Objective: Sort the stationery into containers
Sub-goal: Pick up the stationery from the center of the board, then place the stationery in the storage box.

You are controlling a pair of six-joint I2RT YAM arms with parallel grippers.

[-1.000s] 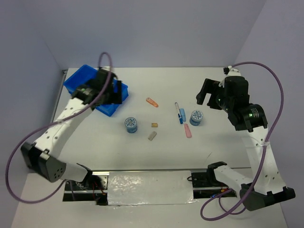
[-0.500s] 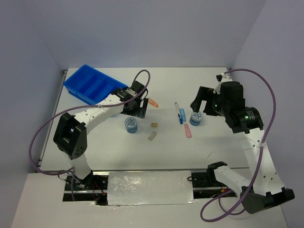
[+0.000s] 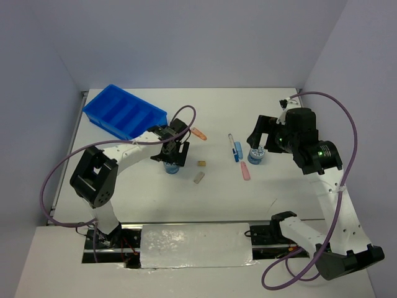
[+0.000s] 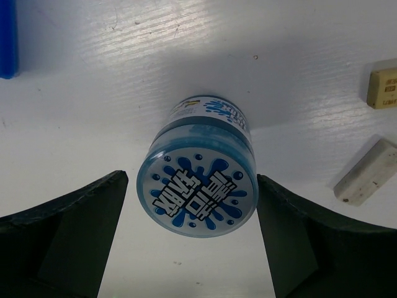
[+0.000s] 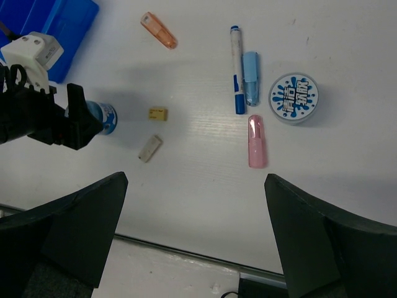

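**Top cam:** My left gripper (image 3: 172, 156) now sits right over the left blue disc (image 3: 172, 166). 0.5 s ago it was farther back, next to the orange stick (image 3: 198, 133), and 1 s ago it was over the blue tray (image 3: 118, 110). The tray is at the far-left corner of the table (image 3: 291, 198) and I can't see any items in it. The right gripper (image 3: 260, 139) hangs just behind the right blue disc (image 3: 256, 155), slightly closer than 0.5 s ago. None of the items have moved: the pen (image 3: 232, 147) is just left of that disc, the pink stick (image 3: 245, 171) is in front of it, and the tan cube (image 3: 201, 162) and grey block (image 3: 198, 177) lie mid-table.

**L wrist cam:** The fingers (image 4: 68, 236) are spread wide w/ the left disc (image 4: 196, 195) centred between them. There is a gap on the left side only; the right finger is right at the disc's edge. The disc stands on the table. The cube (image 4: 389, 84) and block (image 4: 366, 180) are off to the right, and a tray edge (image 4: 7, 37) shows at top left.

**R wrist cam:** The fingers (image 5: 68, 230) are wide apart and hold nothing, well above the table. The right disc (image 5: 293, 97) lies flat, just right of the pen (image 5: 236, 68). The pink stick (image 5: 257, 141) is below them and the orange stick (image 5: 159, 30) is at top. The left gripper covers most of the left disc (image 5: 105, 117).
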